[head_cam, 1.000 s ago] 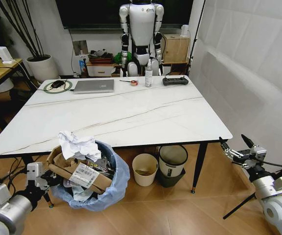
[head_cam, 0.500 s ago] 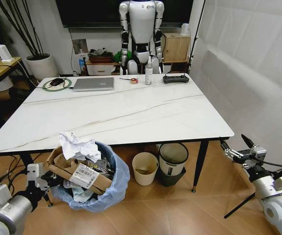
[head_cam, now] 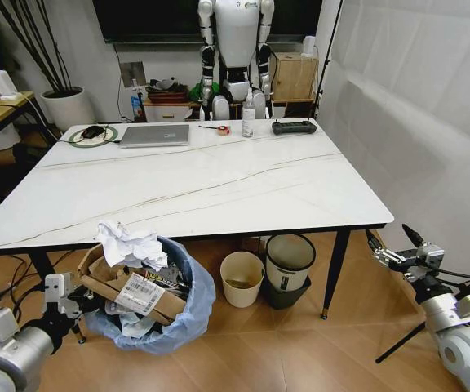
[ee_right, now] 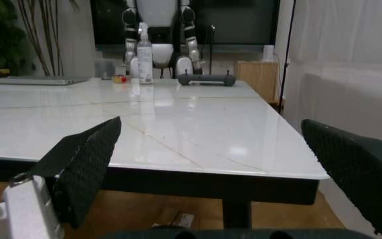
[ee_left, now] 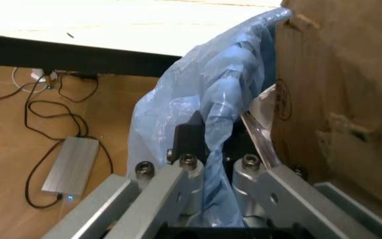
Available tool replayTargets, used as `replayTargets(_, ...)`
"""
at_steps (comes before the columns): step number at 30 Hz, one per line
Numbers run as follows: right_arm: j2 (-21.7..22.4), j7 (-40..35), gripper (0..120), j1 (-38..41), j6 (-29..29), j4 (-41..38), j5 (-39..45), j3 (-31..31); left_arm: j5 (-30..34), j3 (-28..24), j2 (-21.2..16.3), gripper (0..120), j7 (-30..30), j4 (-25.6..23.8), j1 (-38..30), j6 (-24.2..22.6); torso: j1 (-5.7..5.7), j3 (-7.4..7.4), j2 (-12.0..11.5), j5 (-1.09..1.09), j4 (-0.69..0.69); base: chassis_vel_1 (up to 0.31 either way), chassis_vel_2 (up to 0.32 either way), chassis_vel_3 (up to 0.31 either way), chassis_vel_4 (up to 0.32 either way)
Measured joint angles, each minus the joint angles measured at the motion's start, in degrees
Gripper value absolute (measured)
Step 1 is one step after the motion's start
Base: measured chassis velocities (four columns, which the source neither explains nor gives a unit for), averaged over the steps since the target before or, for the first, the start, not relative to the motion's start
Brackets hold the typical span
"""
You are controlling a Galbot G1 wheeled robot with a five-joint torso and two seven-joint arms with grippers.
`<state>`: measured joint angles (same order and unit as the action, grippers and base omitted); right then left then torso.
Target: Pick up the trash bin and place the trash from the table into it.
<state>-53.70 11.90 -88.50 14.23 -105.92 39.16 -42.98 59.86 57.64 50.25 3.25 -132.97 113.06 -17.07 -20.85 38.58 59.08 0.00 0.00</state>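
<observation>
The trash bin [head_cam: 182, 314], lined with a crinkled light-blue bag, hangs low at the left in front of the table [head_cam: 219, 184]. It is heaped with trash: crumpled white paper [head_cam: 129, 243] on top of a torn brown cardboard box [head_cam: 117, 286]. My left gripper [head_cam: 68, 298] is shut on the bin's left rim. In the left wrist view the gripper [ee_left: 214, 164] pinches the blue bag [ee_left: 198, 109] and rim, with cardboard [ee_left: 337, 74] beside it. My right gripper [head_cam: 392, 247] hangs open and holding nothing, right of the table's corner; its black pads [ee_right: 85, 169] stand wide apart.
A cream bin [head_cam: 241, 280] and a white, black-rimmed bin [head_cam: 288, 265] stand under the table. A laptop [head_cam: 156, 135], spray bottle [head_cam: 248, 124] and black controller [head_cam: 292, 126] lie at its far edge. A humanoid robot [head_cam: 237, 49] stands behind. Cables and a power brick [ee_left: 71, 167] lie on the floor.
The whole head view has shifted slightly, so the camera moved; the table now sits a little higher. The bin and both grippers keep their places in the picture.
</observation>
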Motion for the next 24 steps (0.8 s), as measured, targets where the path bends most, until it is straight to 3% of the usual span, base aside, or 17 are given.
replayTargets(24,0.0,0.0,100,0.0,0.0,0.0,0.0,0.0,-0.7,-0.1,0.1,0,-0.6,0.5,-0.5,-0.1,3.13,-3.97,-7.1,0.0,0.0,0.0,0.0,0.0,0.0)
